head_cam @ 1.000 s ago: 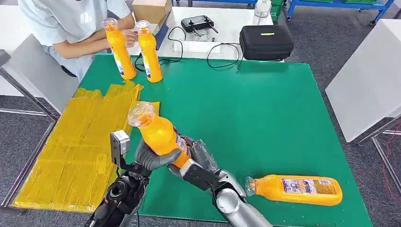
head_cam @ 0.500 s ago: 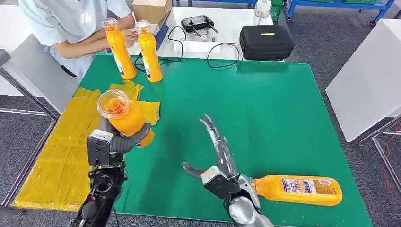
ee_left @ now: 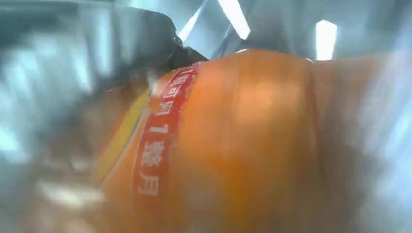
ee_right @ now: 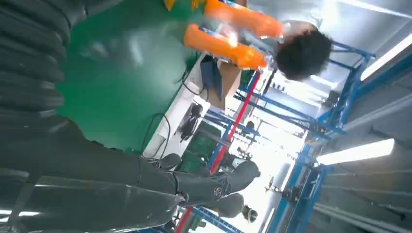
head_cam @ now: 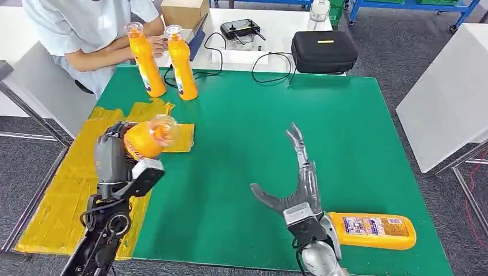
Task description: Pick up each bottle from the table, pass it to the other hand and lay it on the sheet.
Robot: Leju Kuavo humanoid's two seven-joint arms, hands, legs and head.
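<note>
Laying step: left hand [head_cam: 115, 158] grips the orange plastic bottle [head_cam: 147, 138] over the crinkled yellow sheet [head_cam: 69, 195].
Right hand [head_cam: 296, 184] is empty, fingers spread; next, I judge, lower and release the bottle flat.

The head view was bright and evenly lit from above, sharp across the green worktop [head_cam: 322, 132], with only soft, short shadows. The left wrist view was heavily blurred: the bottle [ee_left: 252, 145] sat too close to focus, and ceiling lamps [ee_left: 326, 39] glared white at the upper right. The right wrist view was motion-smeared at the top, with blown-out glare near centre and dark fingers [ee_right: 214, 187] underexposed.
</note>
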